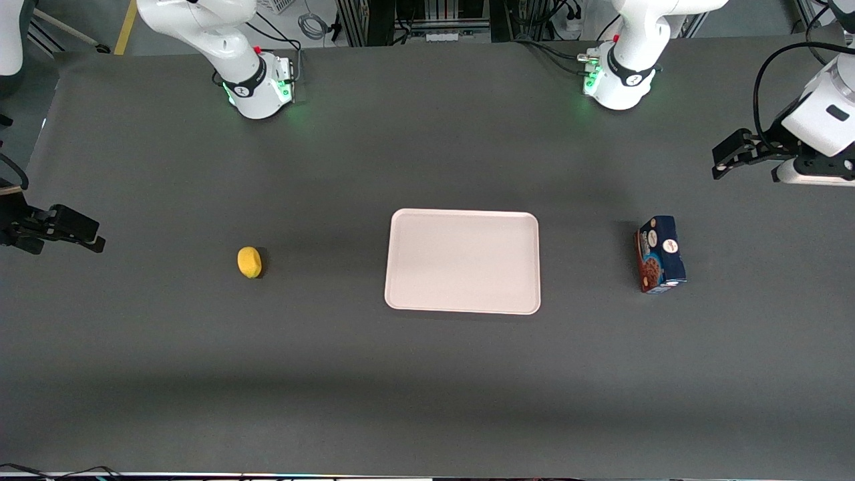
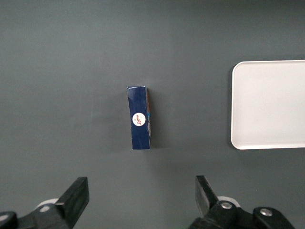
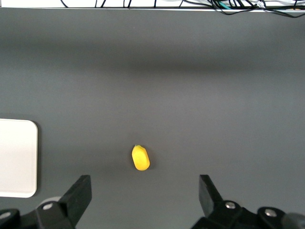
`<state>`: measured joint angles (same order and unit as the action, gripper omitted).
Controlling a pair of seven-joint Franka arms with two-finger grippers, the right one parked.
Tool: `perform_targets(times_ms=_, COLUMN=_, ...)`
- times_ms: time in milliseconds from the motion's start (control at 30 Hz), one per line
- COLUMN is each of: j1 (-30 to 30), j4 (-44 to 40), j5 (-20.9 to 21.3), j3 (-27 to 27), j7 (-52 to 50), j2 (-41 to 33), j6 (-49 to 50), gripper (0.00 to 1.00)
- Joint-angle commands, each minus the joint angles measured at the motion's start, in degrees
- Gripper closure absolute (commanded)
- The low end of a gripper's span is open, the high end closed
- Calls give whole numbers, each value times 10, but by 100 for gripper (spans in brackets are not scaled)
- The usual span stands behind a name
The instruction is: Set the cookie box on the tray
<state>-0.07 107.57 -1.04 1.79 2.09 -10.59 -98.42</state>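
My gripper (image 2: 140,198): fingers spread wide, holding nothing, raised above table. Cookie box (image 1: 660,254): right of frame, beside tray (image 1: 463,217), apart.

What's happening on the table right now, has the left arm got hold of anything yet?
Not yet. The left arm's gripper is open and holds nothing, hovering up off the table toward the working arm's end. The cookie box stands on the table beside the tray, apart from it. The tray has nothing on it. A small yellow lump lies toward the parked arm's end.
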Motion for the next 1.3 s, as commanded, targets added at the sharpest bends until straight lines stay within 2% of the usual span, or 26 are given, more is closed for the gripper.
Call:
perform_targets(times_ms=0, j1=1, j4=4, j5=6, j3=1, j7=-6, j2=-9, j6=9, gripper=0)
perform_targets(times_ms=600, j1=2, j4=13, j5=16, j3=-2, j7=-6, j2=11, j6=-15, gripper=1)
perform_targets(times_ms=1033, j1=8, j4=108, j5=16, j3=-17, j7=-5, j2=23, j6=-137, gripper=1)
perform_targets(times_ms=1267, j1=8, j4=184, j5=16, j3=-17, j7=-9, j2=37, j6=-241, gripper=2)
